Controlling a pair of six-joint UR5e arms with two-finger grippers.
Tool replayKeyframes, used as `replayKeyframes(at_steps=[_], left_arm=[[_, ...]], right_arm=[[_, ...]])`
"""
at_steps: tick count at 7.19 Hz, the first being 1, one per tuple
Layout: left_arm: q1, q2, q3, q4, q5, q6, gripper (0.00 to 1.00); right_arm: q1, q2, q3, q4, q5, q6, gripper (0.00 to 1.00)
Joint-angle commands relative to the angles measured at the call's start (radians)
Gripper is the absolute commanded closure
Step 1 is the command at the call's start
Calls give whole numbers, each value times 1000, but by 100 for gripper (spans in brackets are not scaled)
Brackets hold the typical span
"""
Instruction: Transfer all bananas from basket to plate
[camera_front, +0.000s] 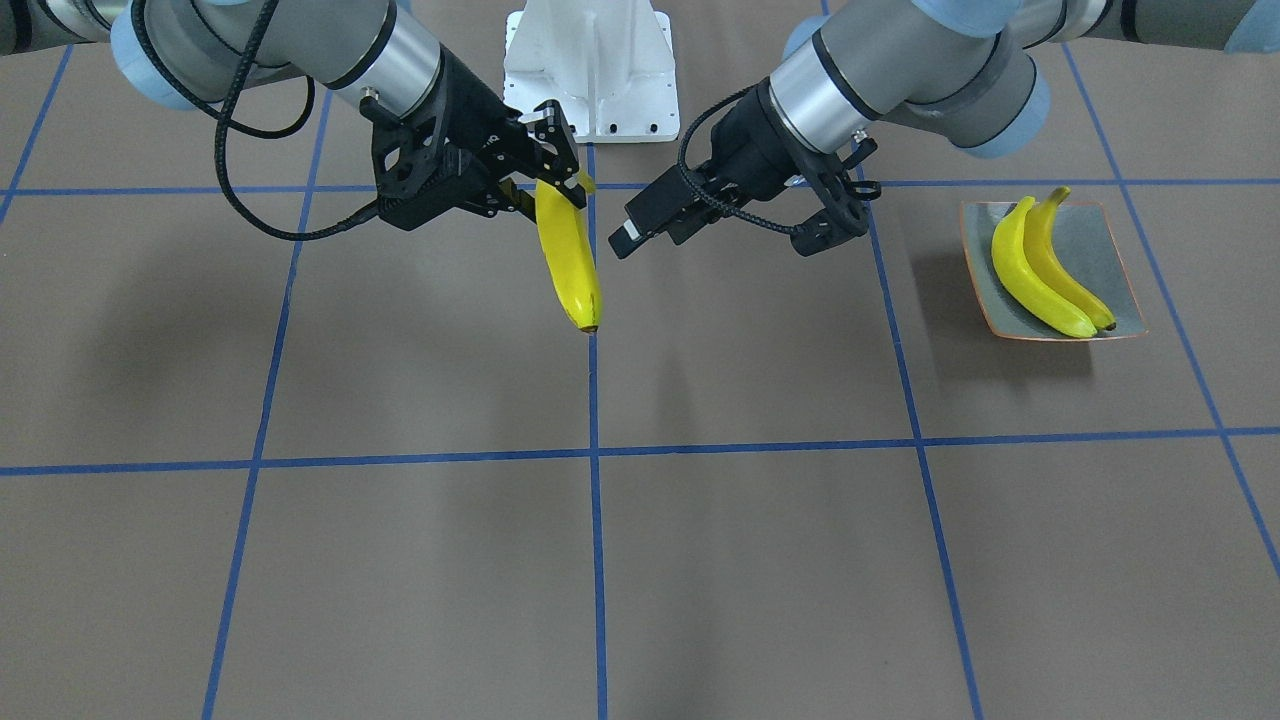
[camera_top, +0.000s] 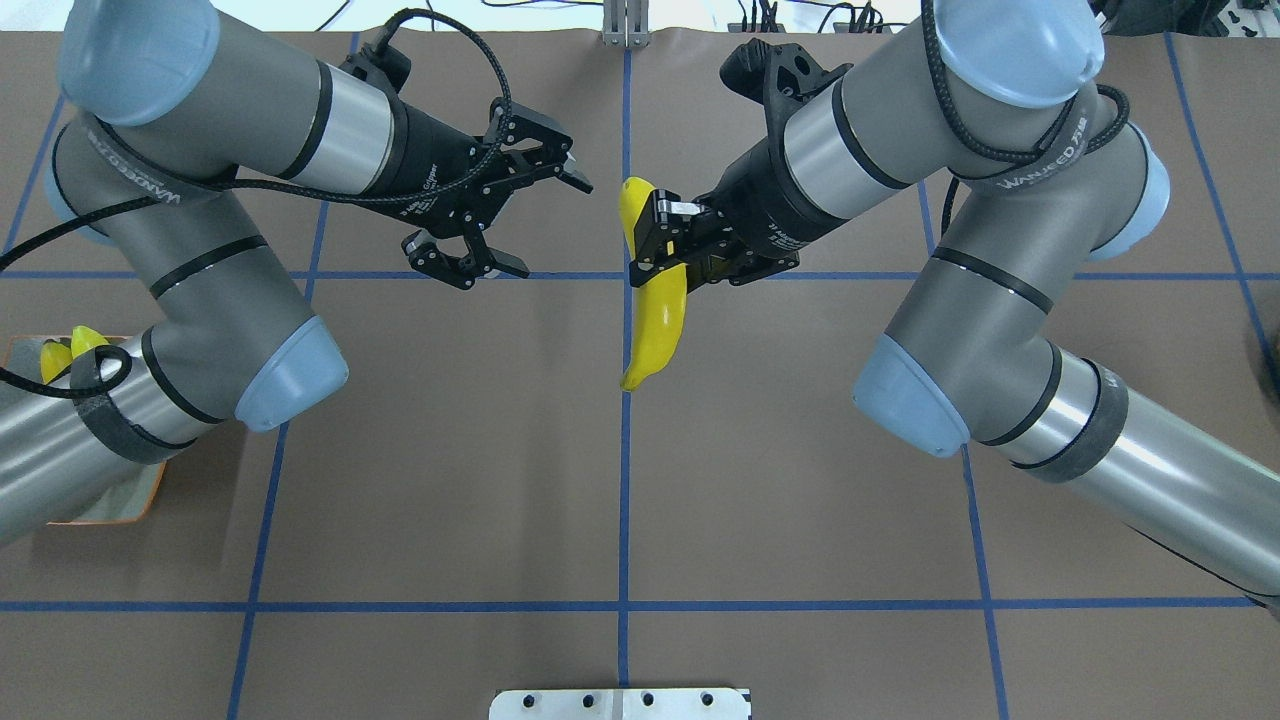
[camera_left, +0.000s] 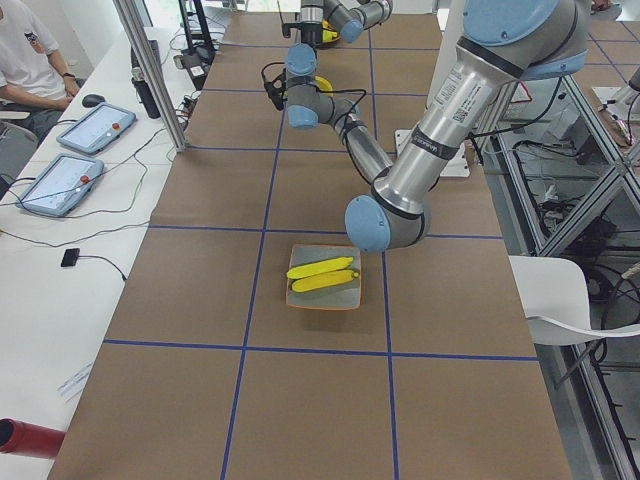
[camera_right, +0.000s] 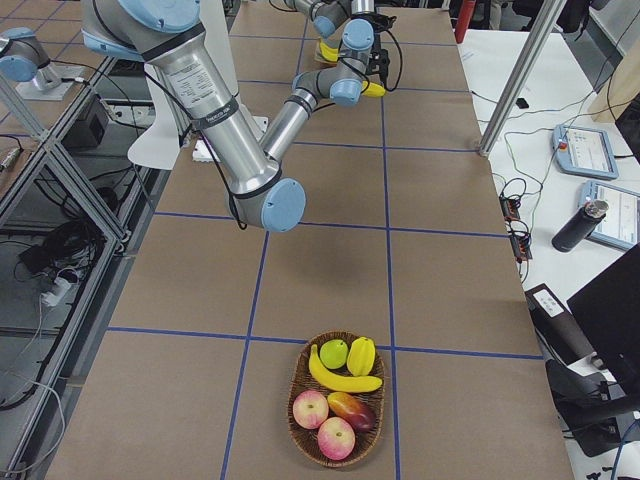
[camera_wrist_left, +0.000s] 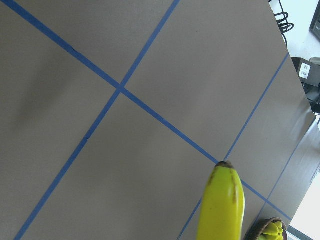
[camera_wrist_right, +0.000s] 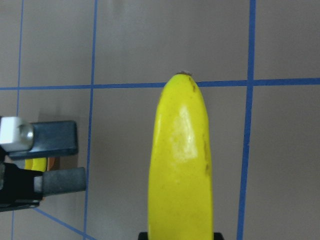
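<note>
right tool (camera_top: 662, 245) is closed on the upper part of one banana (camera_top: 655, 320) and holds it in the air over the middle of the tabletop (camera_top: 800, 480). the fruit's long axis runs roughly along the centre blue line, free dark tip pointing down and away from the gripped end. left tool (camera_top: 535, 222) is empty, fingers spread wide. it stands just beside the banana on the robot's left, at about the height of the gripped end, mouth turned toward it and not touching. plate (camera_front: 1110, 225) lies well apart on the robot's left, with two bananas (camera_front: 1040, 270) lying side by side in it. basket (camera_right: 300, 400) sits at the far right end and holds one more banana (camera_right: 345, 381) among other fruit. judgement: the left arm is nearer the plate, so a hand-over is in hand. the left tool must close across the banana's short axis on the free lower length, clear of the right fingers.
</note>
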Motion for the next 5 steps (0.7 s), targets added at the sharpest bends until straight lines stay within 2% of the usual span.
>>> replayKeyframes(at_steps=[1,3,5], left_arm=[[1,-26,16,-1,0,-14,1],[1,-27,16,-1,0,-15,1],[2,-30,16,-1,9,-15,1]], right_arm=[[-28,4,0,63,-32,37,100],[-31,2,1,133,-32,94,100],[-30,2,15,138,-31,97,100]])
